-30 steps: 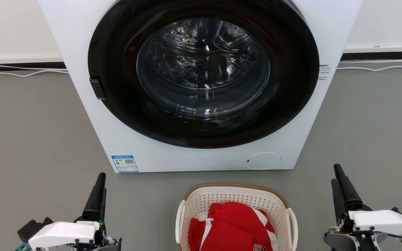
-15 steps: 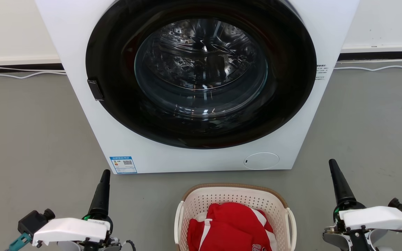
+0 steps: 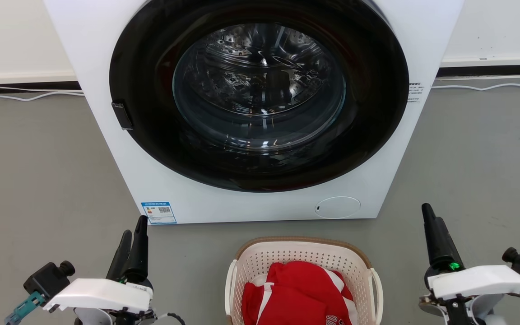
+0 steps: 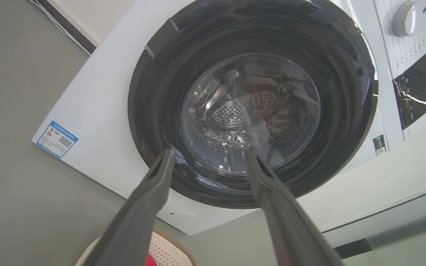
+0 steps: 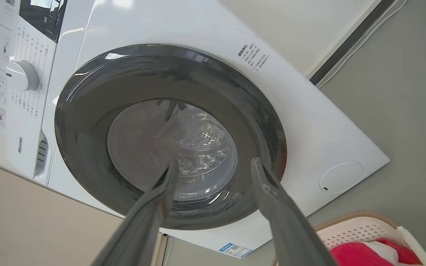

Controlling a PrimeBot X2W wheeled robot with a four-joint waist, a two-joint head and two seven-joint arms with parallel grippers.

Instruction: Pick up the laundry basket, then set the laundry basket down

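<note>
Basket [image 3: 305, 253] sits on the floor [image 3: 39, 180] at 6 o'clock in head view, near the washer [image 3: 260, 201] base but not touching it. The frame edge cuts off its near half. Red garment [image 3: 296, 293] piled inside.

Left gripper [image 3: 133, 228] is at 7 o'clock, right gripper [image 3: 427, 215] at 5 o'clock. Both are well apart from the basket and empty, fingers apart. Both wrist views show a clear gap between the fingers, which aim at the washer door, not the basket.

My read: this is the approach for a two-arm pick, nothing gripped yet.

To do it well:
- Targets are the white loop handles, left handle [image 3: 229, 282] at the basket's 9 o'clock and right handle [image 3: 378, 283] at its 3 o'clock. Turn both wrists inward and down to face them.
- Bend at the waist first so the whole basket is in head view.
- Close in symmetrically. One-sided contact will likely push the light plastic basket across the floor.
- Put one finger through the loop and one outside, then clamp on the loop, not the perforated wall, which probably flexes.
- Lift both arms together and level. The garment is loose, so a tilt could spill it.
- Stay clear of the washer at 12 o'clock. Set the basket down flat and let go only once its base is on the floor.
</note>
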